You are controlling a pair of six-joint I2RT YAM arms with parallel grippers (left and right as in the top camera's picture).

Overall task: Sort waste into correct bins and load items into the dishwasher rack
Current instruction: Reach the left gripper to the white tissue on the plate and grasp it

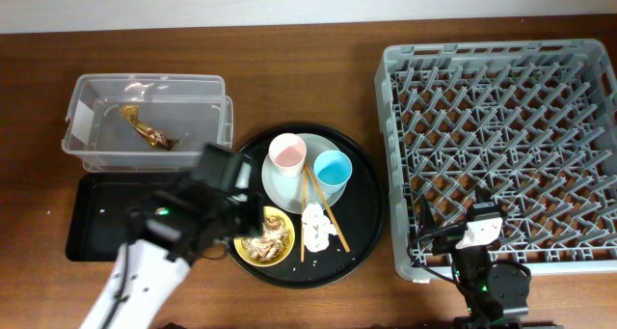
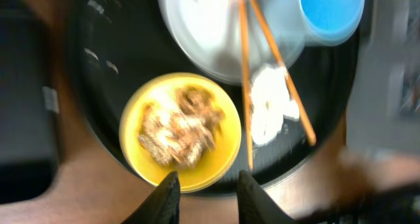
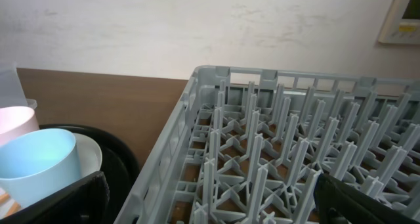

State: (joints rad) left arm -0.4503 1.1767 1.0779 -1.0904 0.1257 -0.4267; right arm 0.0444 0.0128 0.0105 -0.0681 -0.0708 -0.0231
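Note:
The yellow bowl [image 1: 281,255] holds brownish food scraps [image 1: 266,236] on the round black tray [image 1: 366,204]. In the left wrist view the scraps [image 2: 177,129] fill the bowl [image 2: 223,165]. My left gripper [image 2: 203,191] is only partly open and empty just short of the bowl's near rim. A pink cup [image 1: 287,153] and a blue cup [image 1: 332,167] stand on the grey-green plate [image 1: 280,186]. Chopsticks [image 1: 323,208] lie beside the white napkin [image 1: 315,228]. The snack wrapper [image 1: 149,131] lies in the clear tub [image 1: 87,88]. My right gripper [image 3: 210,204] is open over the rack's [image 1: 501,146] front left corner.
The shallow black rectangular tray [image 1: 96,218] lies in front of the clear tub, left of the round tray. My left arm [image 1: 145,271] reaches over its right end. The rack [image 3: 262,138] holds only upright pegs. A wall runs behind the table.

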